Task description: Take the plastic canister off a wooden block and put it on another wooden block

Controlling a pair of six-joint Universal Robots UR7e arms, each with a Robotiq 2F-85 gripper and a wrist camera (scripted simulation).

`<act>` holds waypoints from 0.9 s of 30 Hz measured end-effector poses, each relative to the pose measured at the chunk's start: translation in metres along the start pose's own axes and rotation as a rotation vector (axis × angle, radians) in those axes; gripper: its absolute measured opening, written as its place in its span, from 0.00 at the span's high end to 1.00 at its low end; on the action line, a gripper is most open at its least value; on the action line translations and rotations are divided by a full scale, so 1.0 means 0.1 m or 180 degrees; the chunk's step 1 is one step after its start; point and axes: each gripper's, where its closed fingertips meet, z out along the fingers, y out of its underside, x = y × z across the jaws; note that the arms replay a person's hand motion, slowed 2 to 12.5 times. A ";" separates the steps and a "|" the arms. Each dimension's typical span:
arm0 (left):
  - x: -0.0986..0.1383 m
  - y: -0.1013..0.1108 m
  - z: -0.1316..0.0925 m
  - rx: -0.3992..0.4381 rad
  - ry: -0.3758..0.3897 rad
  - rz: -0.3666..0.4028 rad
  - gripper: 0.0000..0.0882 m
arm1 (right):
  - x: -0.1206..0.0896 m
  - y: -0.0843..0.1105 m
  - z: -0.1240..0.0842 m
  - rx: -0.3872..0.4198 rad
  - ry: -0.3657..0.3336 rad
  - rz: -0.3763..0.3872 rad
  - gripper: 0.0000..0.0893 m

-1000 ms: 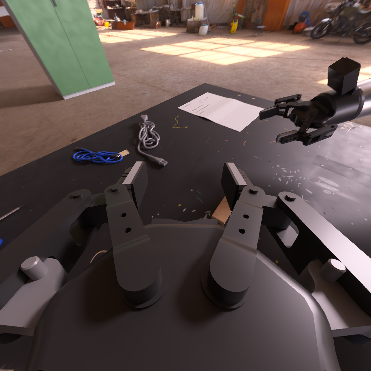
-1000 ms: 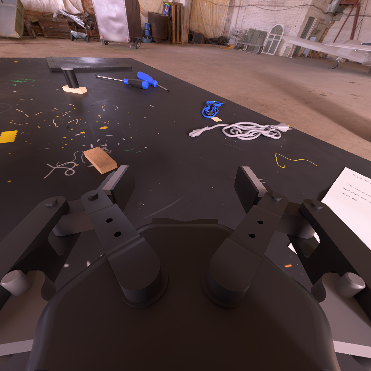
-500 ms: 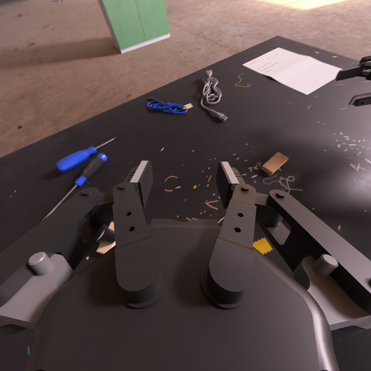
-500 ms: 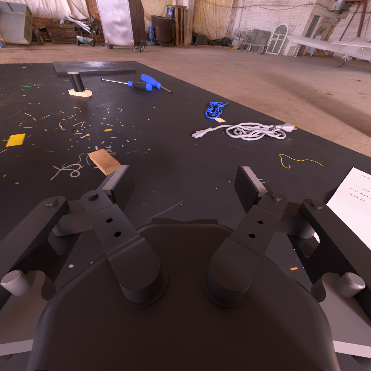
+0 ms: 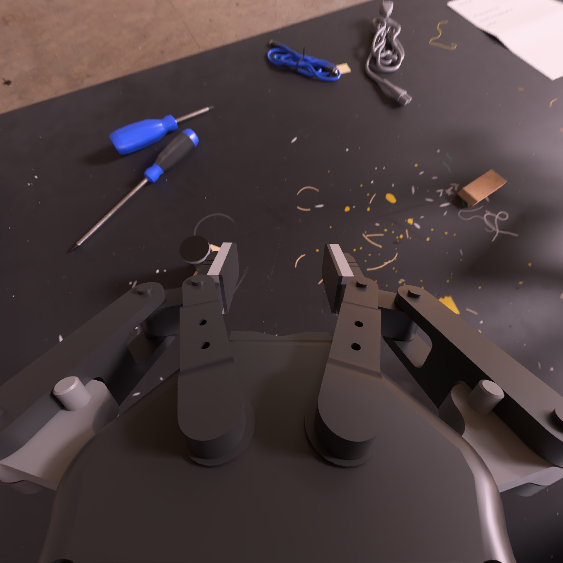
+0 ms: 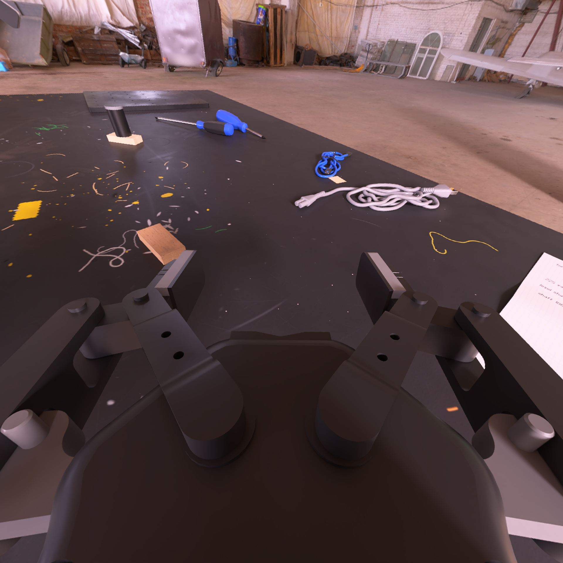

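A black plastic canister point(image 6: 118, 121) stands upright on a pale wooden block point(image 6: 125, 139) far back on the dark table. In the left wrist view I see the canister's dark top point(image 5: 194, 249) from above, just left of my left finger, with a sliver of its block point(image 5: 215, 247) beside it. A second, brown wooden block point(image 6: 160, 242) lies flat nearer; it also shows in the left wrist view point(image 5: 483, 187) at the right. My left gripper point(image 5: 278, 262) is open and empty above the table. My right gripper point(image 6: 278, 271) is open and empty, right of the brown block.
Two blue-handled screwdrivers point(image 5: 152, 143) lie right of the canister. A blue cable point(image 5: 304, 63), a grey power cord point(image 5: 387, 54) and a white paper sheet point(image 6: 539, 301) lie toward the table's edge. A dark perforated plate point(image 6: 143, 100) sits behind the canister.
My left gripper has swung back and tilted down, bringing the screwdrivers and then the canister's top into view. My right gripper has crept slightly forward. Both stay open.
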 end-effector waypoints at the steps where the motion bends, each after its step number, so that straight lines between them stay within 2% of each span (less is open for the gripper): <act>1: -0.02 0.05 0.01 -0.0059 0.0007 0.0014 0.44 | 0.00 0.00 0.00 0.0001 -0.0003 0.0005 0.04; 7: -0.14 0.27 0.05 -0.0437 0.0020 0.0177 0.46 | 0.00 0.01 0.01 -0.0004 -0.0011 0.0031 0.04; 13: -0.26 0.39 0.03 -0.0706 -0.0011 0.0295 0.45 | 0.01 0.03 0.01 -0.0025 -0.0006 0.0025 0.04; 22: -0.46 0.42 -0.06 -0.0892 -0.0210 0.0275 0.46 | 0.00 0.04 0.02 -0.0056 -0.0011 0.0009 0.04; 27: -0.49 0.38 -0.03 -0.0863 -0.0266 0.0257 0.47 | -0.01 0.04 0.03 -0.0063 -0.0011 -0.0005 0.04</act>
